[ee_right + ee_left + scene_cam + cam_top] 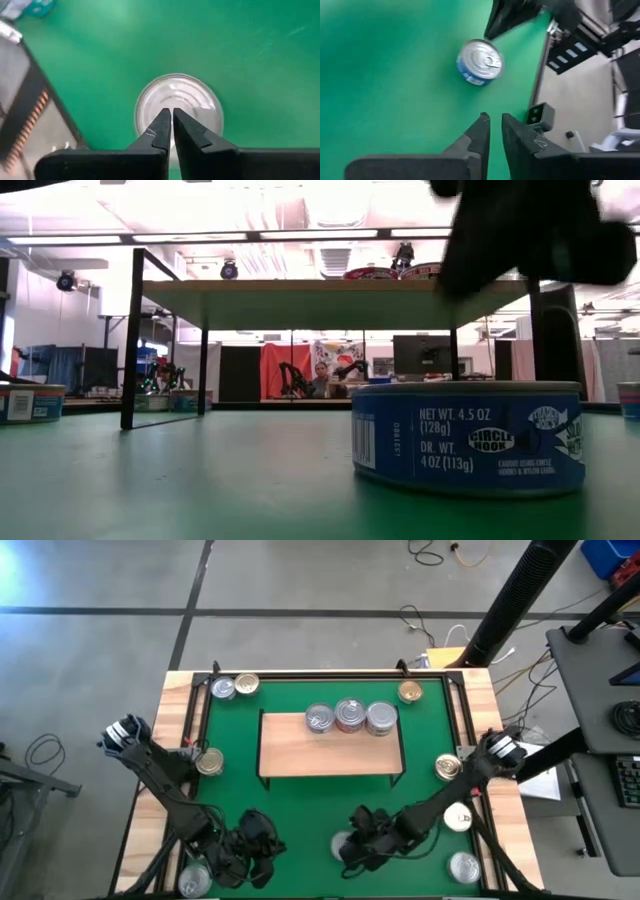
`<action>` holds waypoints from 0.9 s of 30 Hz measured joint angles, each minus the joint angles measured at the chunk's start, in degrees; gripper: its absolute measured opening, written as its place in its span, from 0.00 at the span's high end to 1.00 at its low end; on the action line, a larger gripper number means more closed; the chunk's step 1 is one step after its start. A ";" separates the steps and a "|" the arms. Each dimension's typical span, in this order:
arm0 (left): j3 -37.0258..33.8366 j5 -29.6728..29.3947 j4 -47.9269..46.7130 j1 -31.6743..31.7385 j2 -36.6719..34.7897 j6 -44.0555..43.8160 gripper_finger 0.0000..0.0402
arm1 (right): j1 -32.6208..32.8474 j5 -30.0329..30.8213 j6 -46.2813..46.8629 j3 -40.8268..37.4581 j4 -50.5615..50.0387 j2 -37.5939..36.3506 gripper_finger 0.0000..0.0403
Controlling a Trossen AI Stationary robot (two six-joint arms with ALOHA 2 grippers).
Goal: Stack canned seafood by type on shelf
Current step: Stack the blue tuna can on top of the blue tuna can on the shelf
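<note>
Right gripper, fingers pressed together, hovers over a silver tin on the green mat; three tins sit on the wooden shelf, concrete floor beyond.

The green mat carries a wooden shelf (three tins on top) and scattered tins.

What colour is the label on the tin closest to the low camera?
Blue with white lettering, on the short round metal tin; the low view shows it best.
</note>
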 joint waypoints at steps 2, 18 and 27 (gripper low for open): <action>0.00 0.00 2.29 -0.16 1.15 -0.02 0.86 | 0.75 0.30 -2.76 0.78 -7.16 -1.29 0.97; -0.09 0.06 13.32 -0.62 13.74 -4.19 0.49 | 4.50 -4.92 -16.77 -0.68 -6.50 6.25 0.97; -0.09 2.01 15.40 -1.11 19.16 -9.96 0.31 | 3.80 -3.53 -21.15 4.35 10.29 10.84 0.97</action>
